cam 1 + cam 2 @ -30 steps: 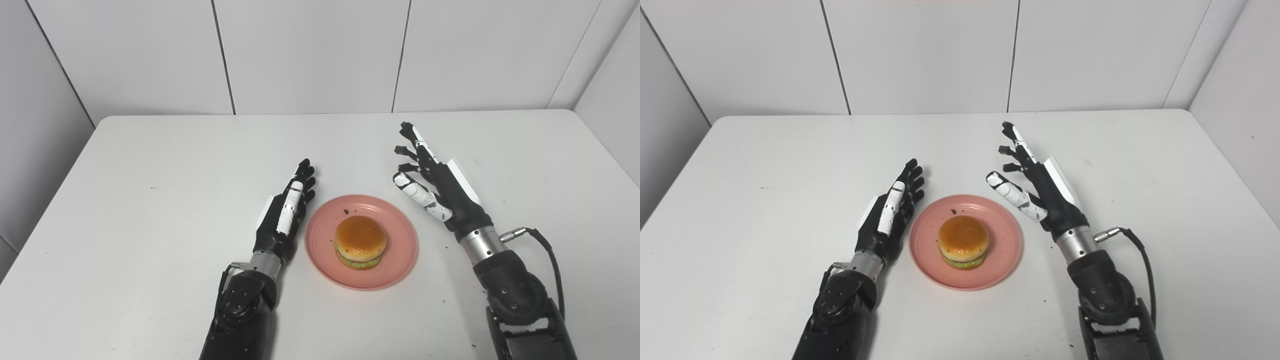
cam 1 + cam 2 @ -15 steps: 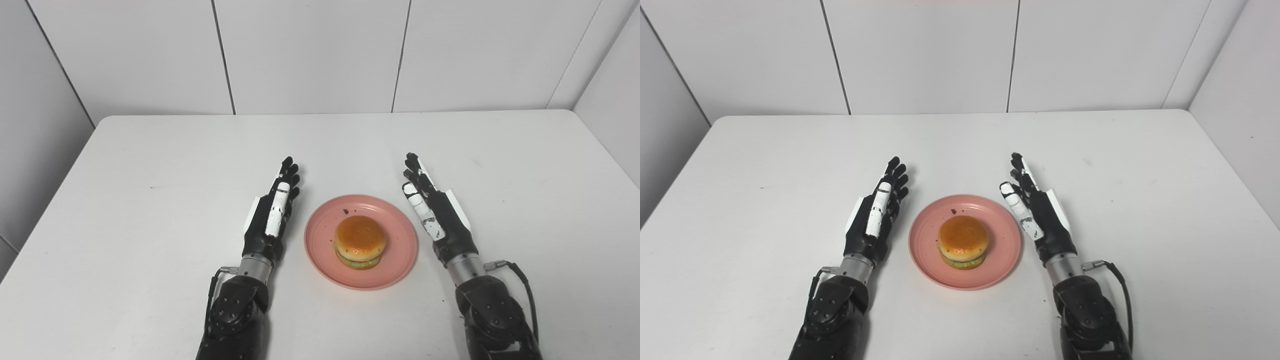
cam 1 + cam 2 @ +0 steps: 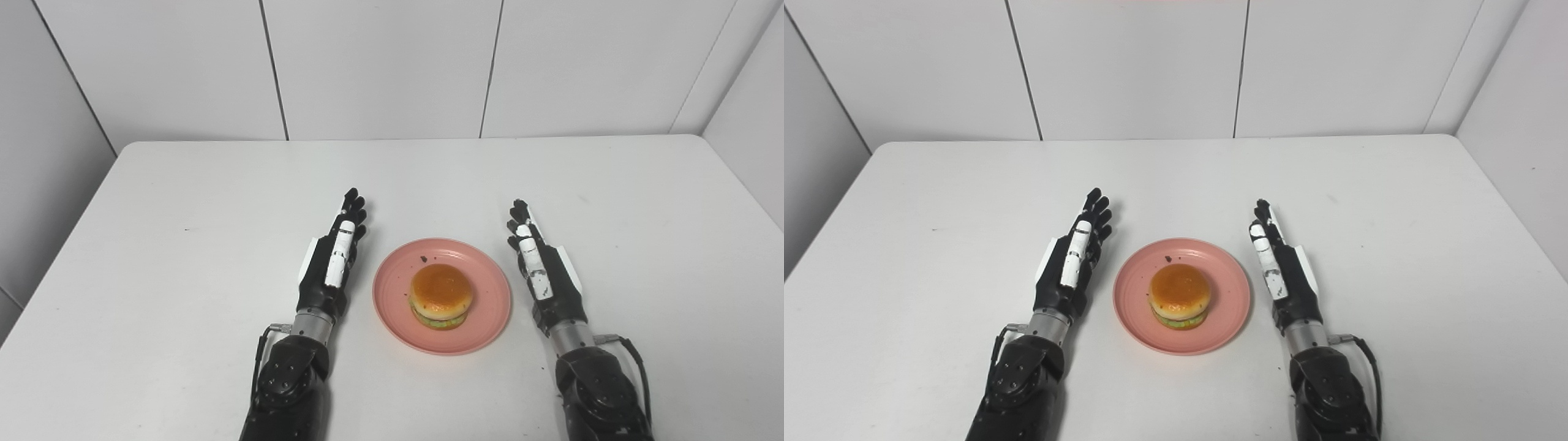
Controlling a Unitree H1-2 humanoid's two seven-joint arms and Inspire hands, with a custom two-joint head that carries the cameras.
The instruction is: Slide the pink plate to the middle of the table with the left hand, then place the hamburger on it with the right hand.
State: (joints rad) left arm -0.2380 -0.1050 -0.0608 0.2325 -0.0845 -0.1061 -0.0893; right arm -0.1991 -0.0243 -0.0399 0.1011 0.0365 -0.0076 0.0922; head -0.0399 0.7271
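Sitting near the middle of the white table (image 3: 184, 202), the pink plate (image 3: 484, 306) carries the hamburger (image 3: 441, 296) at its centre, bun top up, with a green layer showing at the lower edge. In the left eye view the left hand (image 3: 331, 263) lies just beside the plate's left rim, apart from it by a strip of bare table, fingers stretched straight and pointing away from the robot toward the wall (image 3: 380, 67). It grips nothing. The right hand (image 3: 545, 269) lies just beside the plate's right rim, likewise flat and extended with its fingers close together, empty, and not touching the plate. A few dark specks lie on the plate behind the hamburger and on the table past the plate's right rim. A thin cable (image 3: 634, 352) loops out from the right wrist, on the side away from the plate.

From the right eye view the same layout holds: the plate (image 3: 1133, 288) with the hamburger (image 3: 1180, 295) on it lies between the two hands. The left hand (image 3: 1070, 263) rests to the plate's left, the right hand (image 3: 1283, 272) to its right, both stretched out and holding nothing. Whether the palms actually rest on the table surface or hang a little above it is hard to judge from either view. The right hand sits a little closer to the plate's rim than the left hand does.
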